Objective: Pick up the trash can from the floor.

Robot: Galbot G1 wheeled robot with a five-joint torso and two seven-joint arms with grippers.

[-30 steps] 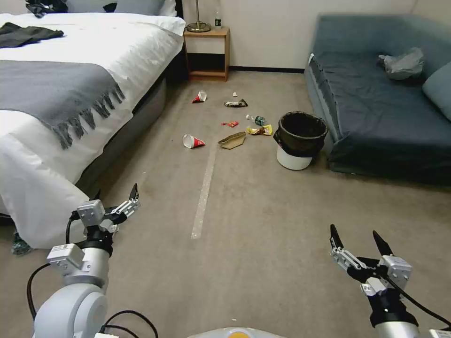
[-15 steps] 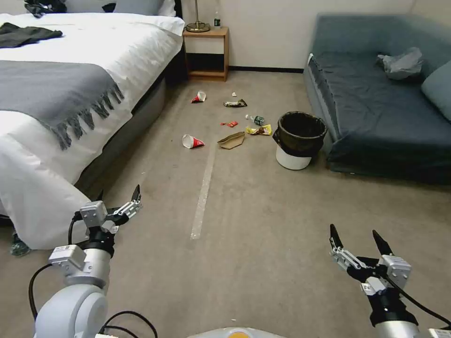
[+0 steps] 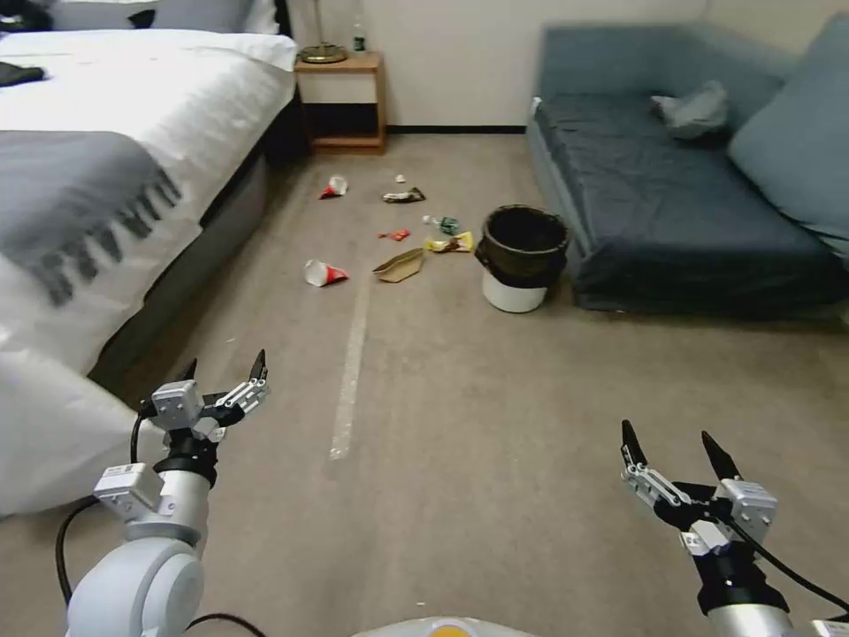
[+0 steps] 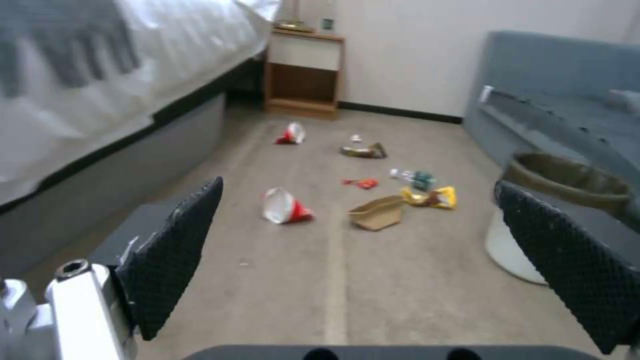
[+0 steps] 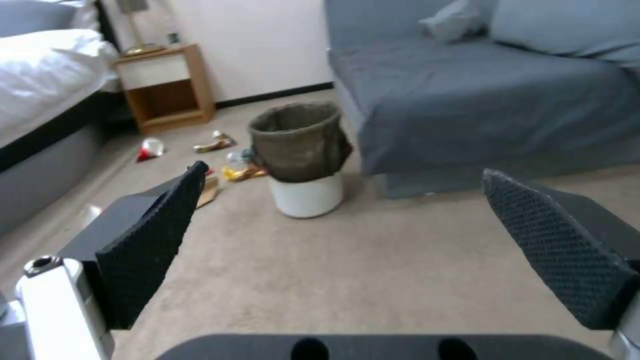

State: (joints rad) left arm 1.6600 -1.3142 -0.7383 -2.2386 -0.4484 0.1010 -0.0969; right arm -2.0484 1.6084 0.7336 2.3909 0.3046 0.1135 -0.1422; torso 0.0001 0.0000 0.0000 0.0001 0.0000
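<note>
The trash can point(image 3: 522, 261) is a small round white bin with a black bag liner folded over its rim. It stands upright on the beige carpet floor point(image 3: 478, 407), close against the sofa's front corner. It shows in the left wrist view as the trash can point(image 4: 515, 247) and in the right wrist view as the trash can point(image 5: 303, 150). My left gripper point(image 3: 224, 367) hovers open over the carpet near the bed. My right gripper point(image 3: 669, 438) is open too, low and near me, well short of the can. Both hold nothing.
A bed point(image 3: 106, 177) with white sheets and a grey throw runs along the left. A blue sofa point(image 3: 681, 212) stands on the right, a wooden nightstand point(image 3: 340, 102) at the back. Two red-and-white cups point(image 3: 323, 272), wrappers and a cardboard piece point(image 3: 400, 264) lie left of the can. A pale tape stripe point(image 3: 349, 372) crosses the carpet.
The whole picture has shifted to the left, so the camera has turned or moved; the can now sits nearer the middle. Both grippers keep the same open pose.
</note>
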